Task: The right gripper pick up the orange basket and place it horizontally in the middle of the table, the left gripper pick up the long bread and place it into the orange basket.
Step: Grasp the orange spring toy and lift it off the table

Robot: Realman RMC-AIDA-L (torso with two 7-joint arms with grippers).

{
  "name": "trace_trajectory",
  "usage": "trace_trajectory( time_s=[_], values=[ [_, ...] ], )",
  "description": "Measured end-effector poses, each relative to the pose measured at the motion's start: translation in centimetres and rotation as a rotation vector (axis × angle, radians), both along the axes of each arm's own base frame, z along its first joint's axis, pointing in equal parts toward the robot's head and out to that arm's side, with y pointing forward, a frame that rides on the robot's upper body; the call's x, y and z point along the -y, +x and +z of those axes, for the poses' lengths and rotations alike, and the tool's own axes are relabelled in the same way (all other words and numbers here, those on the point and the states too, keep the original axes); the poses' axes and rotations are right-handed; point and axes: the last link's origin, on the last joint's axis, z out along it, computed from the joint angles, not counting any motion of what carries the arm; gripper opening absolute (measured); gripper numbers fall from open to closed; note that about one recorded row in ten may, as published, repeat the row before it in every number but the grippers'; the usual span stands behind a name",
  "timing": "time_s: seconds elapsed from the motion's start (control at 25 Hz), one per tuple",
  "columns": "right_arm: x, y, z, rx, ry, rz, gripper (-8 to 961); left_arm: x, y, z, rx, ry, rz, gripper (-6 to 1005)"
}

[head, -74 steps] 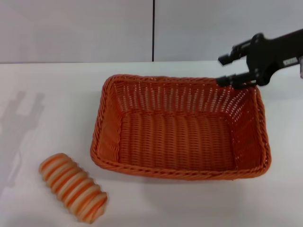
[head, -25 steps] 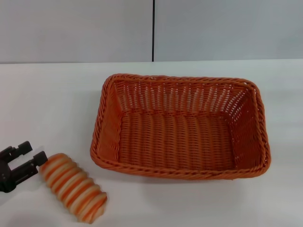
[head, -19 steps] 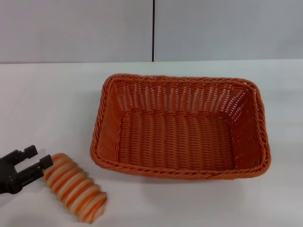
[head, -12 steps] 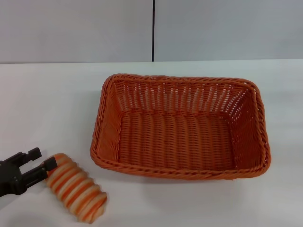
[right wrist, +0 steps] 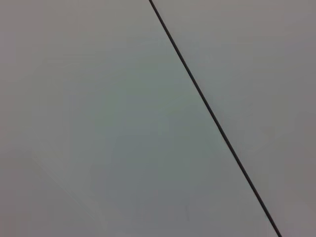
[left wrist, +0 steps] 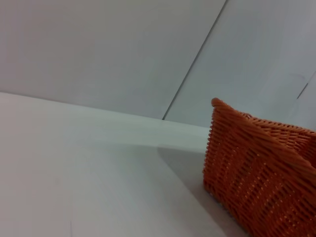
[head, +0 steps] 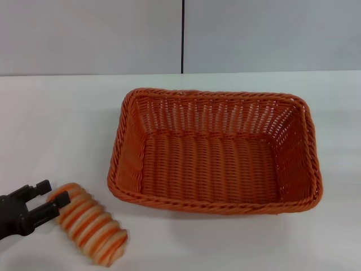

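The orange basket lies lengthwise across the middle of the white table, open side up and empty; one of its corners shows in the left wrist view. The long bread, orange-and-cream striped, rests on the table at the front left, slanting toward the front edge. My left gripper reaches in from the left edge, open, its two black fingers at the loaf's left end, one finger against the loaf. The right gripper is out of view; its wrist camera sees only a grey wall.
A grey wall with a dark vertical seam stands behind the table. Bare white tabletop stretches left of the basket and along the front edge to the right of the bread.
The right gripper left the basket's far right corner and went out of view. My left gripper came in from the left and closed in on the bread's left end.
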Motion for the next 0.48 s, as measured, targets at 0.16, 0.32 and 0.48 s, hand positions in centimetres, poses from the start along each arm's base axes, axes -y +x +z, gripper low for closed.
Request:
trace_trajectory(
  time_s=[0.16, 0.32, 0.48],
  values=[
    [0.03, -0.02, -0.1, -0.001, -0.002, 0.0, 587, 0.08, -0.07, -0.14, -0.004, -0.005, 0.004, 651],
    [0.05, 0.0, -0.17, -0.002, -0.004, 0.0, 587, 0.13, -0.13, -0.56, -0.017, -0.028, 0.006, 650],
    [0.1, 0.05, -0.23, -0.005, -0.006, -0.002, 587, 0.16, -0.12, -0.63, -0.017, -0.03, 0.006, 649]
  ],
)
